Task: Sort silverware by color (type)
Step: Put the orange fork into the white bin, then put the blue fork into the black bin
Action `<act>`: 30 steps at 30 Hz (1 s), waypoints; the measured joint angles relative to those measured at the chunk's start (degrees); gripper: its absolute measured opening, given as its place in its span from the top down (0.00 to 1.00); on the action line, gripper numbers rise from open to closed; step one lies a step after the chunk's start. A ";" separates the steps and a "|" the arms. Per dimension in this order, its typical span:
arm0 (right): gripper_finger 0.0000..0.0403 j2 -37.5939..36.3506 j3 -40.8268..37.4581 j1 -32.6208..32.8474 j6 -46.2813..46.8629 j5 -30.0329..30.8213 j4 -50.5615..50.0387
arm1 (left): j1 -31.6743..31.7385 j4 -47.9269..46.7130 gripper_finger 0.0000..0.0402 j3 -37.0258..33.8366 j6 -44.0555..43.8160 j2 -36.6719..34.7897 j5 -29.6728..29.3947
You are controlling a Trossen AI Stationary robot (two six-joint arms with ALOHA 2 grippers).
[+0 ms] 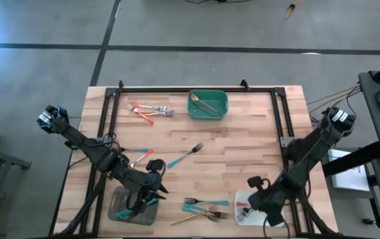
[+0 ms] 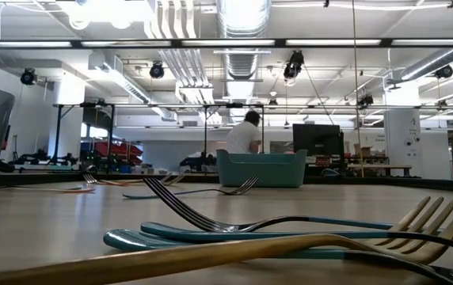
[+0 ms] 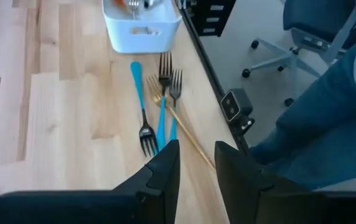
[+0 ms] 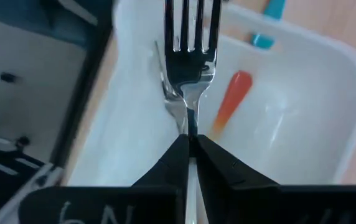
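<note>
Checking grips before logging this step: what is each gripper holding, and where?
The right gripper pinches a silver metal fork at its neck, over the white tray. The left gripper holds nothing.

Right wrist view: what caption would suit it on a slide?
Right gripper shut on a silver fork, holding it over the white tray.

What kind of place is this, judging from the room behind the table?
Probably a large robotics lab or workshop. The low view shows exposed silver ceiling ducts, long strip lights and distant workbenches with a dark monitor, behind a light wooden table.
</note>
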 joint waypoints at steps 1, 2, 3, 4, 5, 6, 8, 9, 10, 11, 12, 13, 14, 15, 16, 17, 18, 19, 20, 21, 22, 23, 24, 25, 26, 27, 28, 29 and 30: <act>0.95 1.13 0.07 0.01 0.03 -0.04 -0.12 | 0.00 0.45 0.79 0.00 0.00 0.00 -0.02; 0.94 2.24 0.27 -0.01 0.24 0.00 -0.38 | 0.02 0.82 0.79 0.00 -0.02 0.00 -0.02; 0.93 3.17 0.57 -0.07 0.84 0.00 -0.44 | 0.02 1.16 0.79 0.00 -0.16 0.00 -0.02; 0.92 3.76 0.93 -0.14 1.79 0.00 -0.33 | 0.04 1.44 0.79 0.00 -0.40 0.00 -0.02; 0.91 4.21 1.31 -0.12 2.89 -0.01 -0.11 | 0.04 1.66 0.79 0.00 -0.55 0.00 -0.02; 0.91 4.64 1.71 -0.12 3.38 -0.02 -0.06 | 0.04 1.87 0.79 0.00 -0.79 0.00 -0.02; 0.90 5.17 2.20 -0.10 3.89 -0.17 -0.06 | 0.04 1.84 0.79 0.00 -1.90 0.00 -0.02; 0.89 5.30 2.52 -0.10 3.97 -0.29 -0.33 | 0.04 1.84 0.79 0.00 -2.44 0.00 0.00; 0.89 5.31 2.94 -0.10 4.07 -0.81 -0.52 | 0.04 1.84 0.79 0.00 -3.18 0.00 -0.01; 0.88 5.18 3.45 -0.10 4.23 -1.06 -0.52 | 0.04 1.78 0.79 0.00 -3.58 0.00 0.00; 0.88 5.06 4.23 -0.12 4.35 -1.15 -1.00 | 0.04 1.79 0.79 0.00 -3.73 0.00 -0.01; 0.88 4.93 5.21 -0.12 4.48 -1.22 -2.20 | 0.04 1.77 0.79 0.00 -3.99 0.00 -0.02; 0.88 4.82 6.18 -0.12 4.48 -1.36 -3.76 | 0.09 1.73 0.79 0.00 -4.07 0.00 -0.03; 0.88 4.74 7.42 -0.12 4.22 -1.33 -5.81 | 0.22 1.69 0.79 0.00 -4.07 0.00 -0.28; 0.88 4.72 8.75 -0.12 3.61 -1.28 -8.06 | 0.28 1.65 0.79 0.00 -4.08 0.00 -1.11; 0.88 4.70 10.07 -0.12 2.98 -1.06 -9.97 | 0.40 1.46 0.79 0.00 -4.07 0.00 -1.95; 0.88 4.67 11.49 -0.12 2.58 -1.04 -12.18 | 0.49 1.27 0.79 0.00 -3.92 0.00 -2.94; 0.88 4.65 12.77 -0.12 2.16 -1.00 -14.57 | 0.56 1.24 0.79 0.00 -3.30 0.02 -3.96; 0.88 4.65 13.90 -0.12 1.92 -0.79 -16.79 | 0.57 1.22 0.79 0.00 -2.43 0.02 -5.19; 0.88 4.65 14.96 -0.12 1.90 -0.28 -18.60 | 0.59 1.23 0.79 0.00 -1.14 0.02 -6.81; 0.88 4.65 15.93 -0.12 1.96 0.56 -19.97 | 0.59 1.27 0.79 0.00 0.48 0.02 -8.72; 0.88 4.65 16.75 -0.12 2.22 1.55 -21.06 | 0.63 1.25 0.79 0.00 2.35 0.02 -10.89; 0.88 4.65 17.48 -0.14 2.62 2.46 -21.96 | 0.73 1.23 0.79 0.00 3.95 0.02 -13.16; 0.88 4.63 18.15 -0.14 2.98 3.23 -22.55 | 0.84 1.30 0.79 0.00 5.35 0.02 -15.69; 0.88 4.63 18.69 -0.20 3.12 3.60 -22.83 | 1.08 1.48 0.79 0.00 6.04 0.02 -18.36; 0.88 4.63 19.15 -0.27 3.21 3.61 -22.94 | 1.42 1.80 0.79 0.00 6.28 0.02 -20.80; 0.88 4.63 19.60 -0.35 3.23 3.61 -22.95 | 1.82 2.32 0.79 0.00 6.32 0.02 -22.79; 0.88 4.63 20.03 -0.40 3.29 3.58 -22.94 | 2.32 2.73 0.79 0.00 6.12 0.02 -23.96; 0.88 4.63 20.42 -0.40 3.46 3.60 -22.96 | 2.93 2.89 0.79 0.00 5.61 0.02 -24.17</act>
